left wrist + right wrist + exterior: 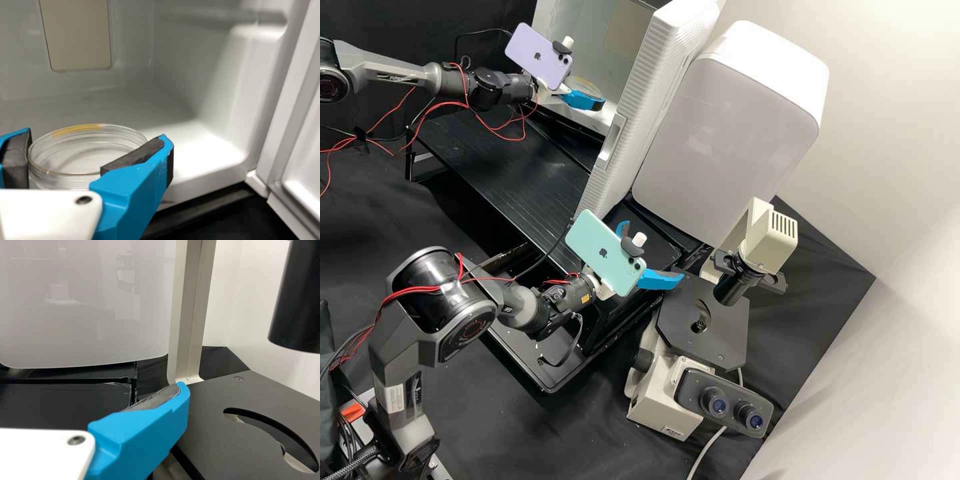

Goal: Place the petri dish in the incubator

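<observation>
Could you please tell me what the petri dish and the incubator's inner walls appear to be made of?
The petri dish: clear glossy plastic or glass; the floor shows through it. The incubator walls: probably smooth white moulded plastic, given rounded corners and a soft sheen.

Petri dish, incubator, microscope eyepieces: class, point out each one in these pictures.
petri dish [80,157], left wrist view, on its clear middle.
incubator [200,145], left wrist view, on its white inner floor.
microscope eyepieces [718,403], high view, on one blue lens of the pair.
</observation>
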